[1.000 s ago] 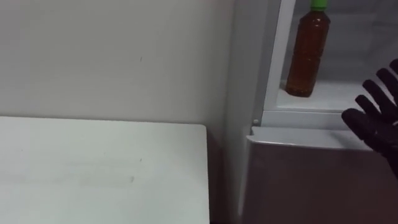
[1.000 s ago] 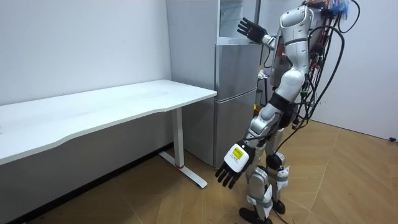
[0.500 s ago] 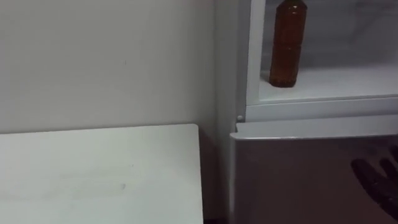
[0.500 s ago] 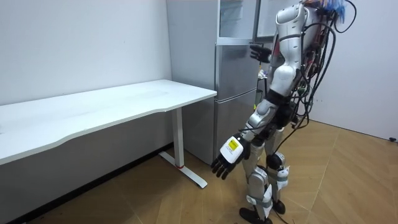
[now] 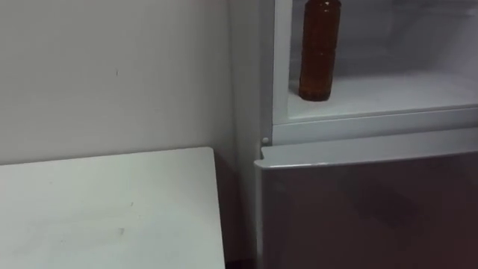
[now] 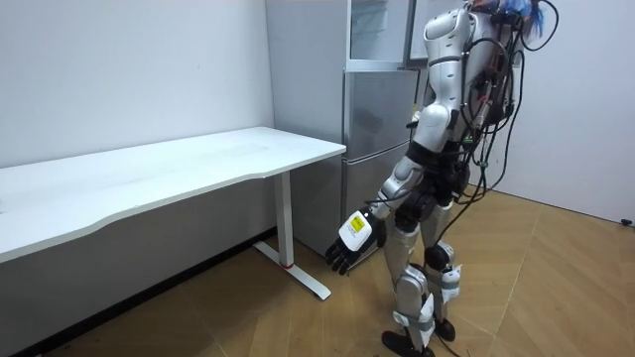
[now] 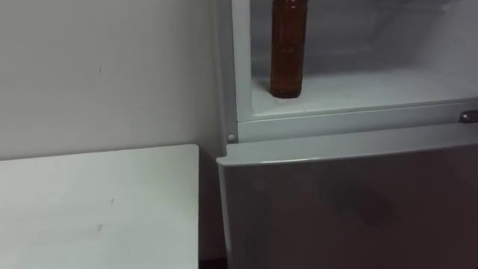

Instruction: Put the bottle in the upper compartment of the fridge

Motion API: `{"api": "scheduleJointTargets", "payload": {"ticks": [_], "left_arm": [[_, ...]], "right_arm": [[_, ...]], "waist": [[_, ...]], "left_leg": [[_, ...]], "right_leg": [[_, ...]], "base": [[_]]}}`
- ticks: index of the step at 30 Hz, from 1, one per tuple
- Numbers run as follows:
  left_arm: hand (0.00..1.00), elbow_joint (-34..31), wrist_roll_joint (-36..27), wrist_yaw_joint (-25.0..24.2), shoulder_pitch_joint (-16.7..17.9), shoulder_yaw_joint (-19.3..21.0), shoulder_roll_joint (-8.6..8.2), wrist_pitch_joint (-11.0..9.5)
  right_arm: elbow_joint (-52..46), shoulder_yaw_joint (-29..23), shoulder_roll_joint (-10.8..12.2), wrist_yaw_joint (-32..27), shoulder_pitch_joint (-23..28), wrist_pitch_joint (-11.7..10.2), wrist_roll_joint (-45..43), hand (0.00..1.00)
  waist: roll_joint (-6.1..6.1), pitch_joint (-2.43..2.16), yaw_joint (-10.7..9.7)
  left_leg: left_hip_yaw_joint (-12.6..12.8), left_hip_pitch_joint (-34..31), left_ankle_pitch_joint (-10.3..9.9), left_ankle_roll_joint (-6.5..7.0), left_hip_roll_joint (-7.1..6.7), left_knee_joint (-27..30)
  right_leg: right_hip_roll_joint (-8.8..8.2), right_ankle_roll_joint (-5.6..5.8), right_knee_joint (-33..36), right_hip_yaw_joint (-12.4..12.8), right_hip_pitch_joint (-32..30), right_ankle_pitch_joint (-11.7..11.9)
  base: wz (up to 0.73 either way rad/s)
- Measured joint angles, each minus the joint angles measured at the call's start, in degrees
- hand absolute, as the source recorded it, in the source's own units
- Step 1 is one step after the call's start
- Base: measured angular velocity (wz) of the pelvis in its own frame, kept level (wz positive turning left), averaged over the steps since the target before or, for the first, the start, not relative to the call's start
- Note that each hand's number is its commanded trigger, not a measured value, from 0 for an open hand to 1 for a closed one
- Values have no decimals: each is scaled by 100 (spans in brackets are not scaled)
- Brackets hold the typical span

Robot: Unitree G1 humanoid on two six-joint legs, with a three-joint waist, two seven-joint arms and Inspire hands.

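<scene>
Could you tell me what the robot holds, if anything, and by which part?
Nothing visible: the bottle stands free on the upper fridge shelf, and the left hand hangs open, empty.

A bottle of brown liquid is seen standing upright inside the upper fridge. It is placed near the front left corner. The compartment is left open.

I am looking at a bottle whose clear plastic is shining glossy, on a smooth white plastic fridge shelf. The lower door is showing satin grey metal, and the table top is looking matt white
</scene>
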Motion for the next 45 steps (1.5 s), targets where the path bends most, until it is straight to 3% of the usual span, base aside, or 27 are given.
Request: {"api": "scheduleJointTargets", "payload": {"ticks": [6,12,19,24,26,34,42,45], "left_arm": [[0,25,10,-8,-5,3,-1,-28],[0,193,8,-17,9,3,-3,-68],[0,214,24,-41,21,0,-4,-53],[0,206,70,-50,16,-58,-4,76],[0,207,63,-66,15,-92,-4,76],[0,207,-8,-164,42,-93,-3,77],[0,212,-180,-273,149,-22,38,80],[0,170,-201,-273,125,89,75,79]], "right_arm": [[1807,167,9,274,72,0,-631,0],[3177,151,12,616,97,37,-659,0],[3708,220,14,1178,97,146,-638,0],[3853,264,25,1624,91,390,-555,0],[3964,264,40,1747,58,392,-400,0],[4206,142,44,1808,-156,518,1686,0],[3725,-1154,80,1508,-387,430,5184,0],[3381,-1227,102,1395,-416,305,5853,0]], "waist": [[4,4,-27],[-12,9,-66],[-24,30,-44],[-24,30,-39],[-26,29,-42],[-41,23,-55],[-106,32,-173],[-186,33,-173]], "left_leg": [[-50,14,-32,-7,-5,1],[-69,51,-60,-2,-18,6],[-59,67,-60,-2,-17,12],[-62,60,-61,-2,-15,18],[-63,63,-61,-3,-12,20],[-71,79,-61,-3,-13,23],[-38,160,-62,-5,-16,0],[-66,159,-70,-18,-18,17]], "right_leg": [[-6,7,-19,-33,89,-20],[-17,25,-16,-12,87,-65],[-20,24,-17,-33,92,-69],[-32,18,-9,-84,88,-76],[-31,15,-9,-85,90,-78],[-25,14,-11,-86,110,-78],[-35,11,27,-81,149,-109],[-35,4,100,-72,140,-163]], "base": [[3],[0],[0],[0],[0],[0],[-2],[6]]}}
